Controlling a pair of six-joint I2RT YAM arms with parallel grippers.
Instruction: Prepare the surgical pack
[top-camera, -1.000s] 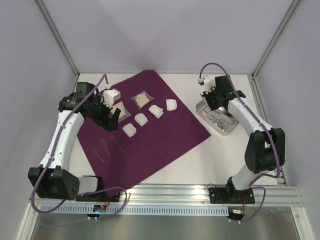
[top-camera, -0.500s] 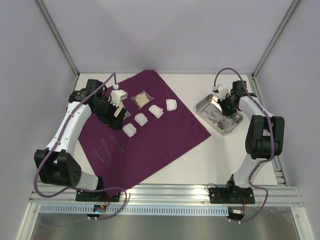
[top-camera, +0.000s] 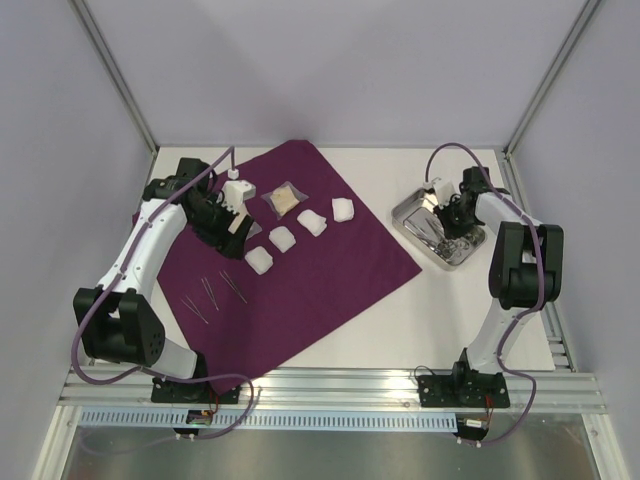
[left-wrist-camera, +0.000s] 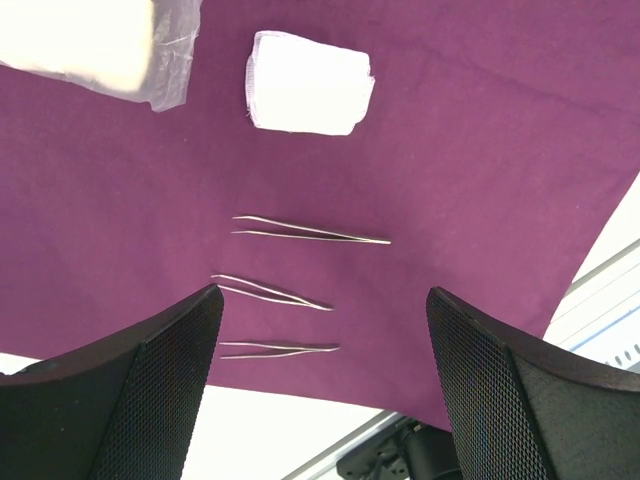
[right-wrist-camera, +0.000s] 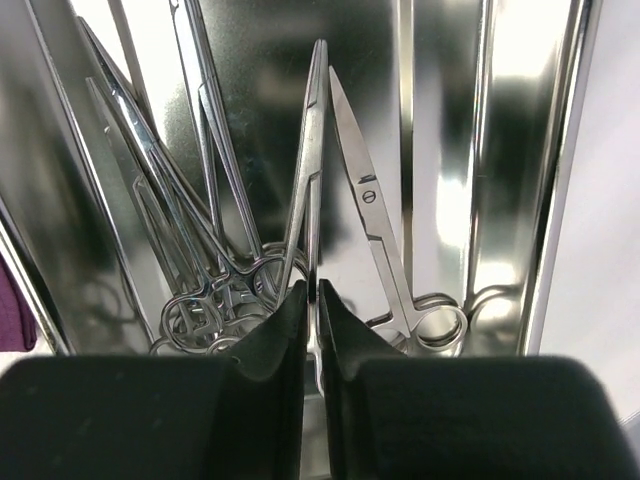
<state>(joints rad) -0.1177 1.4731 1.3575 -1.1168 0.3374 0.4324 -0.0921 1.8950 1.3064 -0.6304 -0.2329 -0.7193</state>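
The dark-purple cloth (top-camera: 310, 270) lies spread left of centre. On it lie several white gauze pads (top-camera: 283, 238), a tan packet (top-camera: 284, 200) and three thin steel tweezers (top-camera: 220, 292). My left gripper (top-camera: 233, 224) hovers open and empty over a second packet (left-wrist-camera: 90, 45). In its wrist view my left gripper (left-wrist-camera: 322, 292) frames the tweezers (left-wrist-camera: 310, 231) below a gauze pad (left-wrist-camera: 310, 82). The steel tray (top-camera: 405, 212) stands to the right. My right gripper (right-wrist-camera: 312, 288) is down inside the tray with its fingers nearly touching. A forceps shank (right-wrist-camera: 312, 150) lines up with the slit; whether it is pinched is unclear.
Several ring-handled forceps (right-wrist-camera: 215, 200) and a pair of scissors (right-wrist-camera: 375, 230) crowd the tray, whose shiny wall (right-wrist-camera: 560, 150) rises on the right. White table surrounds the cloth, and frame posts stand at the back corners.
My right gripper has swung right and dropped into the tray among the instruments. My left gripper has shifted slightly right over the packet and stayed open.
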